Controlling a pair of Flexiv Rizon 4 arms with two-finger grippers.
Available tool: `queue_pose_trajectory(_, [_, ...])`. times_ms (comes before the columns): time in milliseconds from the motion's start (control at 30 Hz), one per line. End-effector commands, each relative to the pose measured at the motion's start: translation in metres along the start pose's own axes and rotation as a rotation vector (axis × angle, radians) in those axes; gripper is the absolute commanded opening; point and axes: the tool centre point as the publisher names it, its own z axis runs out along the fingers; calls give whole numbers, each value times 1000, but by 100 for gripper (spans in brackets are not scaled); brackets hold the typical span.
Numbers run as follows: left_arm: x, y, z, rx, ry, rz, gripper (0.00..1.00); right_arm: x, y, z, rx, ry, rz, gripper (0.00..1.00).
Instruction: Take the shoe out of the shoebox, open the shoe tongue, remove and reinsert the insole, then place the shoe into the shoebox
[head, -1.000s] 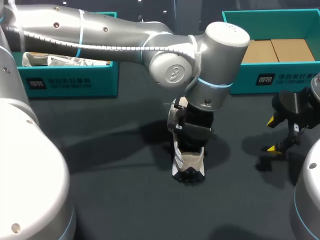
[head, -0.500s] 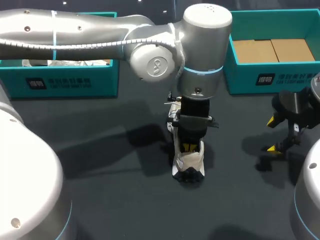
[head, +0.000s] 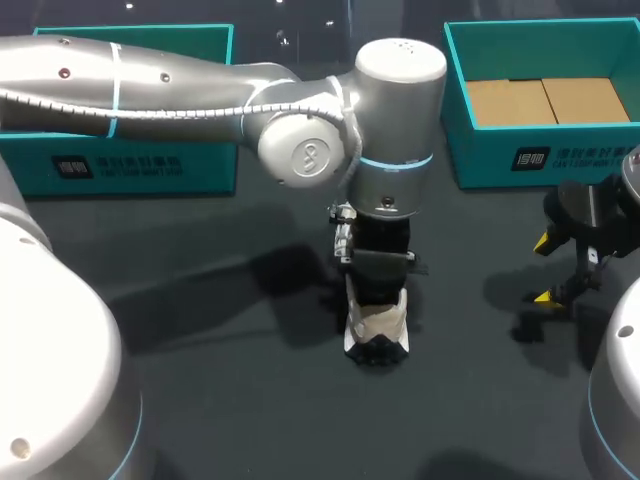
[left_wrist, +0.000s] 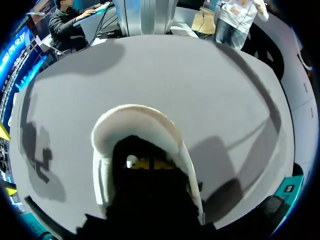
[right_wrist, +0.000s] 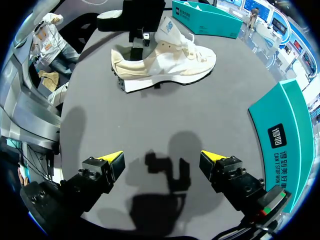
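1. The first step looks done: the shoe (head: 377, 325) is out of the box and stands upright on its sole in the middle of the dark surface (head: 220, 380), well apart from the empty teal shoebox (head: 490, 155) at the far right
2. My left gripper (left_wrist: 149, 163) is down inside the shoe's opening, so I judge I am at the tongue or insole stage; this gripper is shut, but I cannot tell whether it is pinching anything, and no insole lies outside the shoe
3. My right gripper (right_wrist: 161, 157) hangs spread and empty above the surface, off to the right of the shoe
4. Left to do, as I judge it: finish the insole work and put the shoe back in the shoebox
5. The shoe is a cream and white lace-up sneaker with beige panels, a pale midsole and a dark lugged outsole
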Motion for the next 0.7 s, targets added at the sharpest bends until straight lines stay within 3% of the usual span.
queue_pose_trajectory(33, [-3,-1,6,-47,-12,-11,0,2,0,0,1,-3,0,100])
queue_pose_trajectory(233, [3,7,-9,-106,-44,-47,0,2,0,0,1,-3,0,100])
queue_pose_trajectory(433, [5,2,-29,-150,-61,-34,0,2,0,0,1,-3,0,100])
queue_pose_trajectory(700, [-2,2,-16,-130,-75,-28,0,2,0,0,1,-3,0,100])
